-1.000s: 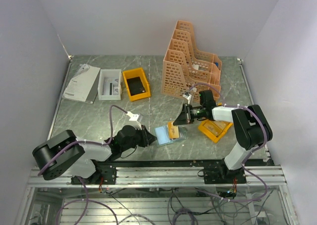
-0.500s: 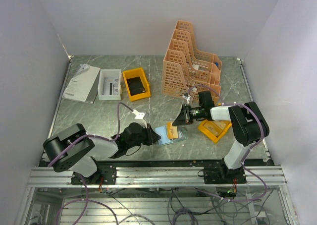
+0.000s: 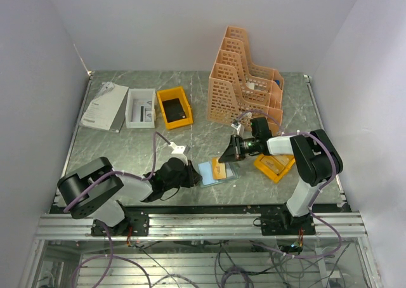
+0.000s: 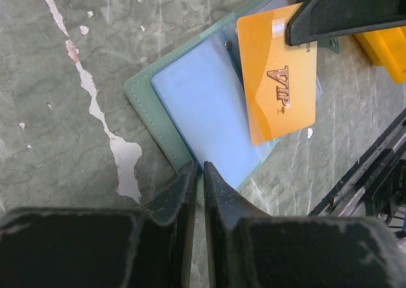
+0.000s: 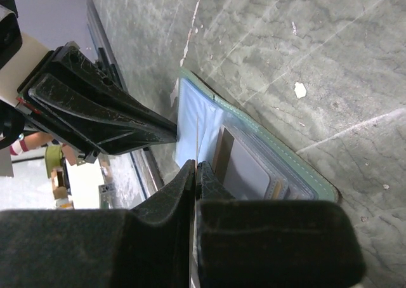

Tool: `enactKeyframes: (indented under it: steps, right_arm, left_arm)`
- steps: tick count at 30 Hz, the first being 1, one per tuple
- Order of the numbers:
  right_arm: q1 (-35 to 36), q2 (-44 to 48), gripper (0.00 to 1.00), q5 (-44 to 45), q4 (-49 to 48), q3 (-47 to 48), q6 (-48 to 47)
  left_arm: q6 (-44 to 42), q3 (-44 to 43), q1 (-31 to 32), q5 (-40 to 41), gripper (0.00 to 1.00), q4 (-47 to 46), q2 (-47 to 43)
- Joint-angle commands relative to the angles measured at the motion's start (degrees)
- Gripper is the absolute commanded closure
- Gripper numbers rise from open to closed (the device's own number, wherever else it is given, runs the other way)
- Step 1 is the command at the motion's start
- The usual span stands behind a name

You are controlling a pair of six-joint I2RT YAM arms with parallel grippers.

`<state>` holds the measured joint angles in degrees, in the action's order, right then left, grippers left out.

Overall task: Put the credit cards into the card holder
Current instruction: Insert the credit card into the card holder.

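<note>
R gripper (image 5: 193, 170): clenched on orange VIP card (image 4: 276, 78), card poised over the open card holder (image 4: 190, 98); contact w/ holder not discernible. L gripper (image 4: 198, 170): jaws nearly together, pinching holder's near edge, apparently to steady it. Holder lies open on table (image 3: 127, 142) betw. the arms. Step in hand: card insertion. Next move req.: align card edge w/ pocket mouth, slide in, release.
</note>
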<state>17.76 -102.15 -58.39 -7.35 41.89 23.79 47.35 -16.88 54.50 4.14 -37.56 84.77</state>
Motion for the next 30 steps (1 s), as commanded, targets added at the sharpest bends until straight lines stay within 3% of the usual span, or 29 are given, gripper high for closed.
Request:
enactKeyframes:
  steps: [1,13,30]
  right_arm:
    - [0.4,-0.9,1.00,1.9,0.0,0.1,0.2]
    - [1.1,-0.8,1.00,8.2,10.0,2.9,-3.8]
    - [3.3,-2.5,1.00,10.0,12.2,4.9,-3.7]
  left_arm:
    - [-0.9,-0.6,0.3,1.8,0.80,0.3,1.3]
    - [-1.2,-0.8,0.3,1.5,0.80,0.7,0.3]
    - [-1.3,-0.9,0.3,1.3,0.80,0.5,0.5]
